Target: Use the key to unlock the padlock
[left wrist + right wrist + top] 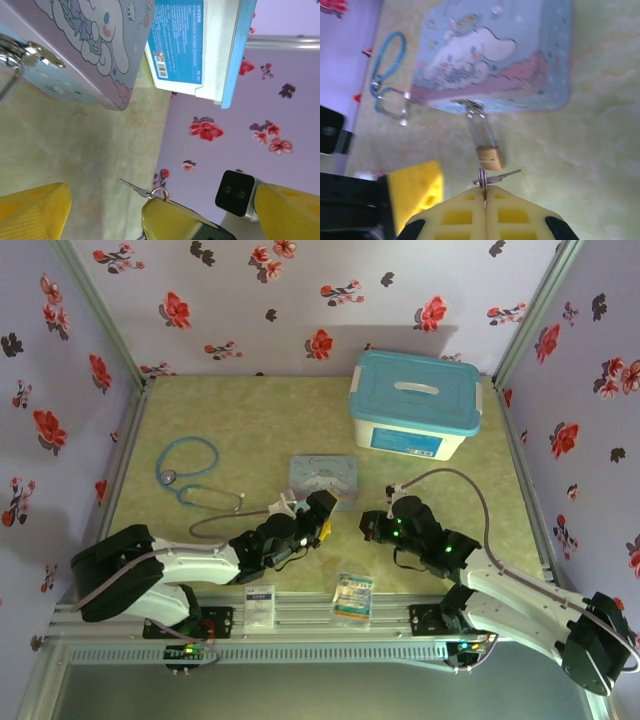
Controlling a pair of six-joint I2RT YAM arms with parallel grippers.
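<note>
Right gripper [484, 194] is closed on the ring of the key [501, 175], blade sideways, just beside the padlock [490, 156]. Right wrist view resolves a brass body on a long shackle, hung from the tin [495, 55] clasp; overhead it is too small to tell. Left gripper [322, 508] gapes wide near the tin.

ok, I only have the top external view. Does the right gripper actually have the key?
Observer: Yes. In the right wrist view the right gripper is shut on the key at its ring end.
Operator: Is it in the padlock?
Observer: No. The blade points sideways just below the body of the padlock, which hangs by its shackle from the hasp of the cartoon tin.
</note>
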